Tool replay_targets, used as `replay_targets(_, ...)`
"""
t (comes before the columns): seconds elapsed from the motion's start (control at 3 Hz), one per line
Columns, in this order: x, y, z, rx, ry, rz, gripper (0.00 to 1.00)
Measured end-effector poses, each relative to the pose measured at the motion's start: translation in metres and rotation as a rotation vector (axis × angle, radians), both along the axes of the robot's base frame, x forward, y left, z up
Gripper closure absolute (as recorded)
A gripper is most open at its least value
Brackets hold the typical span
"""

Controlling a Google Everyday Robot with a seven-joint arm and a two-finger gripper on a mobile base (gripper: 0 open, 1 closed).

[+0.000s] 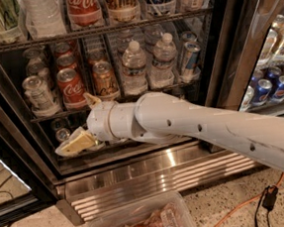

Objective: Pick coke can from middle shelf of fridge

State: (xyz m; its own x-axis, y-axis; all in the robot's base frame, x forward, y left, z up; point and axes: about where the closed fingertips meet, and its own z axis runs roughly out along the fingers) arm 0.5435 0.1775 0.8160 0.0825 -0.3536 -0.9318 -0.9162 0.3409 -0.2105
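The coke can (pixel 71 87) stands upright at the front of the middle shelf (pixel 48 115) of the fridge (pixel 162 176), red with white script. A silver can (pixel 37 93) is on its left and a copper-orange can (pixel 104 79) on its right. My gripper (pixel 81 122) is open and empty, just below and in front of the coke can. One cream finger (pixel 92 99) points up by the shelf edge. The other finger (pixel 76 142) hangs lower left, in front of the bottom rack. My white arm reaches in from the right.
Water bottles (pixel 134 66) stand to the right on the same shelf. A red Coca-Cola can (pixel 84 6) is on the rack above. Cans (pixel 62 135) sit on the bottom rack. A clear bin (pixel 141 220) and an orange cable (pixel 239 205) are on the floor. Pepsi cans (pixel 264 89) and gold-silver cans fill the right cooler.
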Motion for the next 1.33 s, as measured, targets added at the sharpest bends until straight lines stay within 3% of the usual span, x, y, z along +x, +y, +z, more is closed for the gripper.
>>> replay_targets(0.67, 0.029, -0.011, 0.012, 0.068, -0.096, -0.117, 0.0)
replay_targets(1.0, 0.037, -0.002, 0.008, 0.106, -0.103, -0.12, 0.19)
replay_targets(1.33, 0.042, 0.009, 0.002, 0.122, -0.093, -0.107, 0.16)
